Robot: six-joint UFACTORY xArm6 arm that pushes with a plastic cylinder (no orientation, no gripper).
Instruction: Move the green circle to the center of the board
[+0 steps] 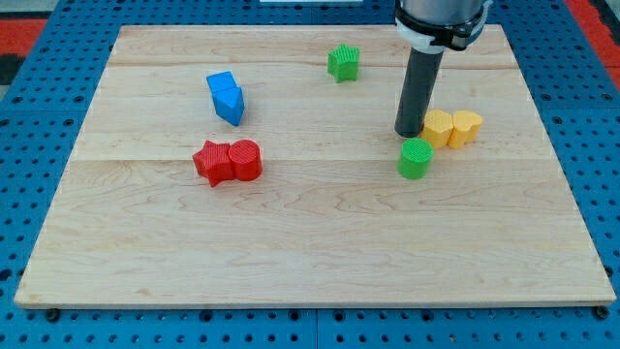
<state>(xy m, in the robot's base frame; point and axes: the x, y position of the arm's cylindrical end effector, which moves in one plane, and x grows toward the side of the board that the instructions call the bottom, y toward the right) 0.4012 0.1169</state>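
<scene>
The green circle (416,158) stands on the wooden board (310,242), right of the board's middle. My tip (408,133) is just above the green circle in the view, very close to its upper edge; I cannot tell whether they touch. The rod rises from there to the arm at the view's top.
Two yellow blocks (451,127) sit together right of my tip, the left one a hexagon-like shape, the right one a heart-like shape. A green star (343,62) is near the top. A blue block (226,97) is upper left. Two red blocks (228,161) touch at the left.
</scene>
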